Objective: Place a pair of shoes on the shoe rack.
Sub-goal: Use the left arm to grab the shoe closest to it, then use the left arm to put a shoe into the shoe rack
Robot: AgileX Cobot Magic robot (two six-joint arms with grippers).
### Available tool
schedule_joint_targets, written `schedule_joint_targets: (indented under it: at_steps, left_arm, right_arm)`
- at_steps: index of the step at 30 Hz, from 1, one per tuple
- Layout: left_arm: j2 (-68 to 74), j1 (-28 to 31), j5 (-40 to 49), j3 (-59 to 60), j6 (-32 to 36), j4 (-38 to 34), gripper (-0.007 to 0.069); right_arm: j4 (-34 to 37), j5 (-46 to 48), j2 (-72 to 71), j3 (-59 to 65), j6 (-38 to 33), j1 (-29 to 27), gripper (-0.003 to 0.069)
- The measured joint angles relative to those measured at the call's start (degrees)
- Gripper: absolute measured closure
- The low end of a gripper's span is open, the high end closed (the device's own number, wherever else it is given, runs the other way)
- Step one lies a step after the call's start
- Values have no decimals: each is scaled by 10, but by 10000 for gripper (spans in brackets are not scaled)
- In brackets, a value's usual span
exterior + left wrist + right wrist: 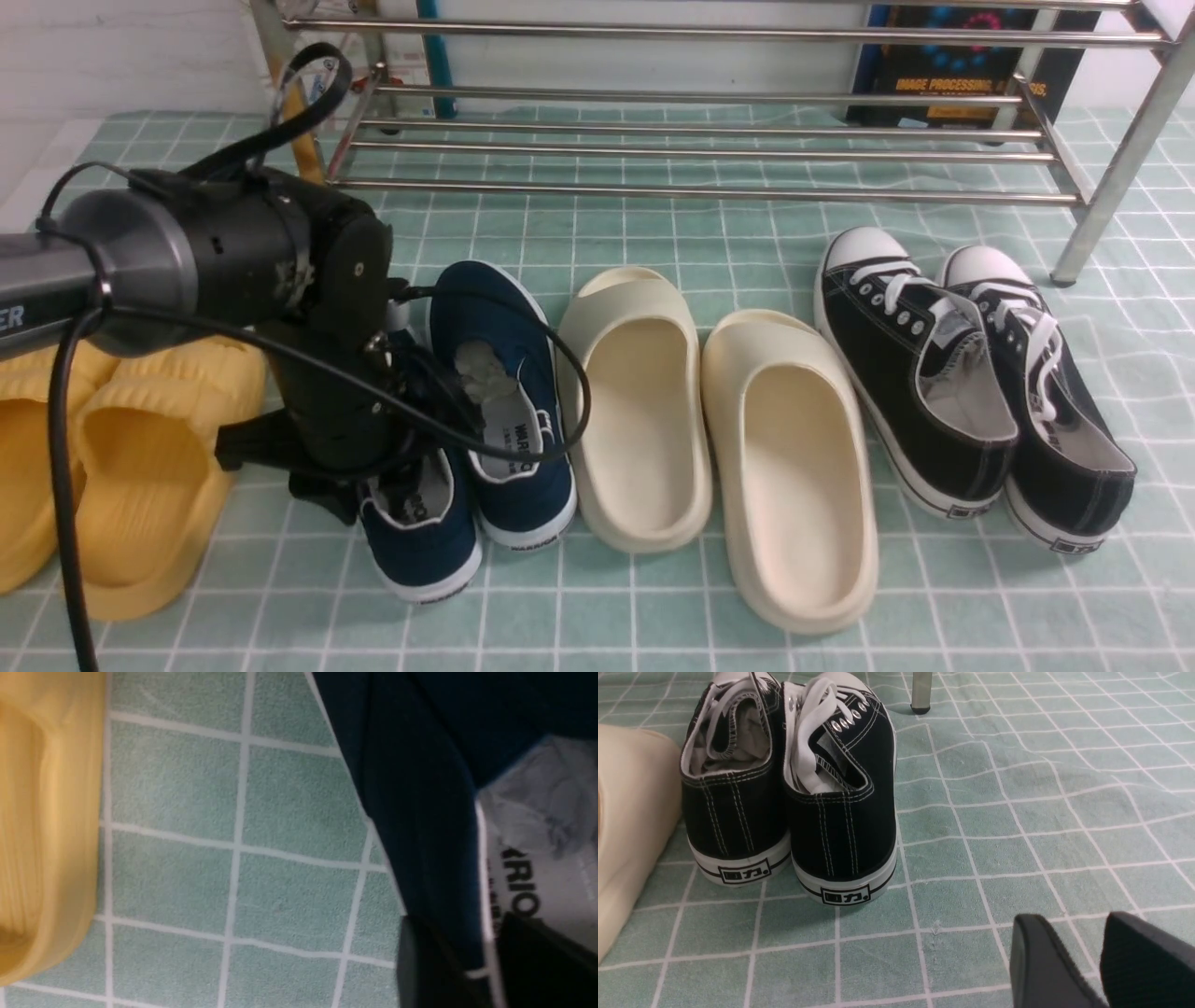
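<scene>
Left gripper closing on outer side wall of one navy slip-on; pair sits near mat front-left, between yellow slides and cream slides, short of shoe rack at far edge. Right gripper released, holding nothing.

"WARRIOR" is printed on the grey insoles and white heel rubber of the navy slip-ons; the left wrist view catches only "RRIO". The black sneakers carry boxed "回力" heel tags. "IMAGE PROCESSING" runs across a dark cover behind the shoe rack.
</scene>
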Motion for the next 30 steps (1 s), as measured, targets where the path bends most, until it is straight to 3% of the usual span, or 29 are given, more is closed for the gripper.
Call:
schedule_joint_targets:
  at_steps: [4, 14, 21, 30]
  left_arm:
    - [-2, 0, 5, 0, -2, 22, 602]
    - [-99, 16, 40, -85, 24, 59, 599]
    - [-45, 79, 37, -178, 139, -78, 599]
    - [28, 131, 13, -286, 156, -86, 599]
  right_arm:
    - [0, 0, 0, 0, 0, 0, 419]
    - [0, 0, 0, 0, 0, 0, 414]
    - [0, 0, 0, 0, 0, 0, 412]
    - [0, 0, 0, 0, 0, 0, 412]
